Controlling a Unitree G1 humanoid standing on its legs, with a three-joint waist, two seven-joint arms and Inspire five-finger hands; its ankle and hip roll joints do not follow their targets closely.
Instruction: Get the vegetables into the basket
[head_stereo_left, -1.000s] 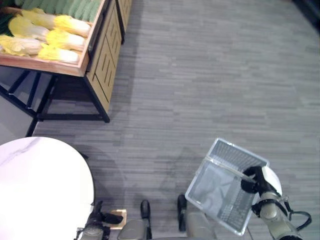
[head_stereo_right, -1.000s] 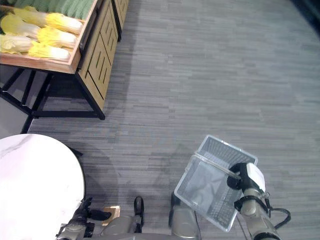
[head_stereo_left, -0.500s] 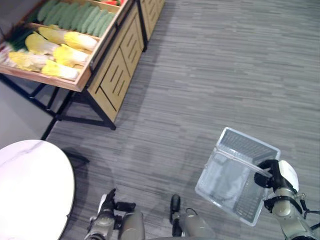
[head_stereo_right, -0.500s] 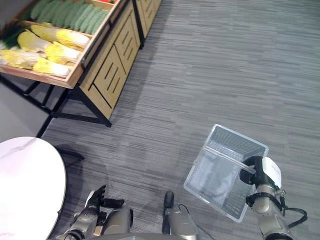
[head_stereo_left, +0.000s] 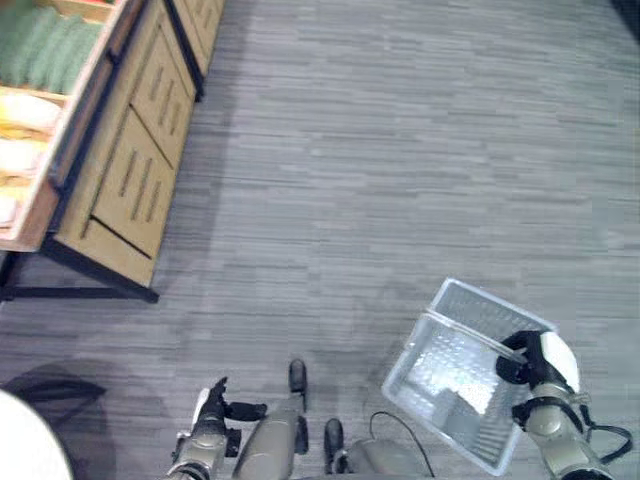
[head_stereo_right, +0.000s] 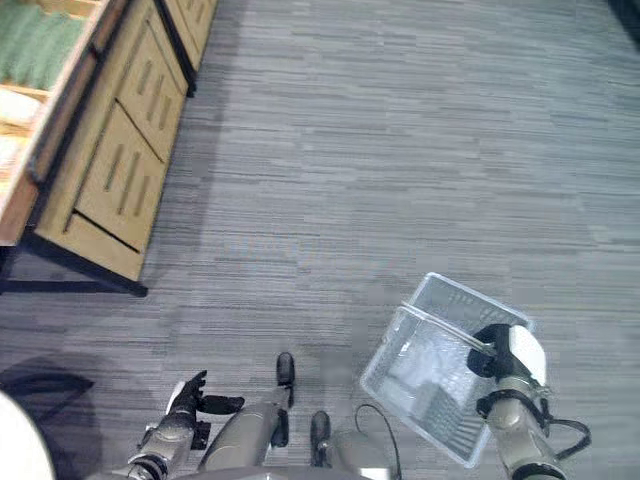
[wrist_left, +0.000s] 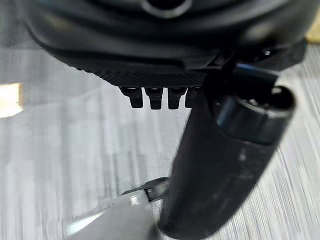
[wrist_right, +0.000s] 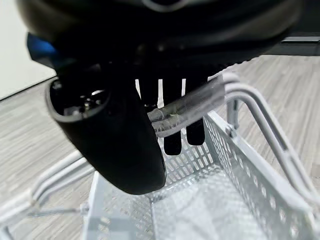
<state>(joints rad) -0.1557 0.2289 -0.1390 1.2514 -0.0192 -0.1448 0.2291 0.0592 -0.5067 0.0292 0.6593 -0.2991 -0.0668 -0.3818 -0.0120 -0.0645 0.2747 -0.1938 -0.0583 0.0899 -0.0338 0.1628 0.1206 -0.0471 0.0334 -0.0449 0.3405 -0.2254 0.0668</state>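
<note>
Currently, your right hand (wrist_right: 112, 135) has its fingers (wrist_right: 172, 137) hooked under the basket handle (wrist_right: 192, 107) with the thumb folded across in front, so the handle is clamped between them. This grip lets the basket (head_stereo_left: 455, 375) hang below the hand with its opening up, ready to receive produce. Past the fingertips you see the perforated wall and floor of the basket; nothing lies in it.

Your left hand (wrist_left: 200, 150) holds nothing. Its fingers (wrist_left: 155, 97) extend straight and slightly apart, with the thumb standing out beside them. Beyond them is bare grey floor (head_stereo_left: 400, 150). In the head views the left hand (head_stereo_right: 185, 405) sits low on your left side, well apart from the basket.

Outward from the left hand, further on that side, stands a wooden display stand (head_stereo_left: 130, 160) with slatted panels on a black frame. Its top tray carries the vegetables: green vegetables (head_stereo_right: 35, 45) at the far end and pale yellow cabbages (head_stereo_left: 20, 115) nearer you. They are well beyond reach of either hand.

Judged from this layout, no vegetable has been transferred yet. The free left hand is the likely picking hand, since the right is committed to the handle. Close the distance to the stand first. Keep the basket level and clear of the stand's edge while you do so.
</note>
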